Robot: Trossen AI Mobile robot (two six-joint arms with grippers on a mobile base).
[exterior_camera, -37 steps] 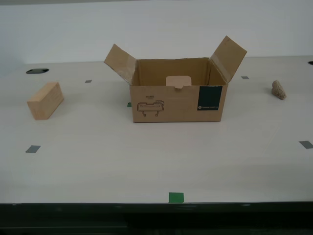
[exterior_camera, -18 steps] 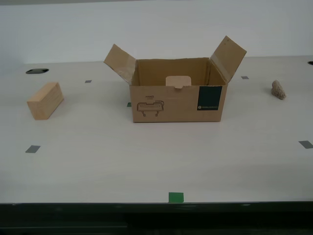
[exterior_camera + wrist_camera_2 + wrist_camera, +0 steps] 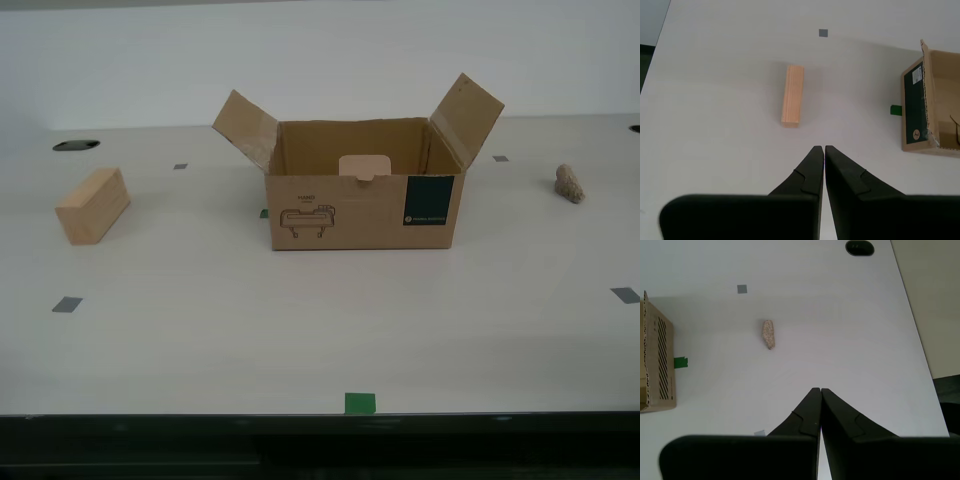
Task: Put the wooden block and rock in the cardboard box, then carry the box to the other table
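Cardboard box [image 3: 362, 187] stands open in the middle of the worktop [image 3: 320, 330], the wooden block [image 3: 92, 205] well apart near one side edge and the rock [image 3: 569, 183] near the opposite side edge. My first gripper [image 3: 819, 390] hovers over the worktop near the rock, jaws pressed together and empty. My second gripper [image 3: 823, 148] hovers near the wooden block, also closed on nothing.

A brown corrugated cardboard box [image 3: 362, 195] sits matt and dull, its fluted edges showing on the flaps, with a dark teal printed label panel [image 3: 429, 201] on its front. The wooden block [image 3: 92, 205] is plain, pale, unfinished timber with faint grain and a smooth face. The rock [image 3: 569, 183] looks rough, lumpy and speckled beige-grey. The table [image 3: 300, 330] is a smooth, pale, matt surface carrying flat grey squares [image 3: 67, 304] and a green tape mark [image 3: 360, 403]. Both grippers' fingers [image 3: 810, 172] are matt black plastic.
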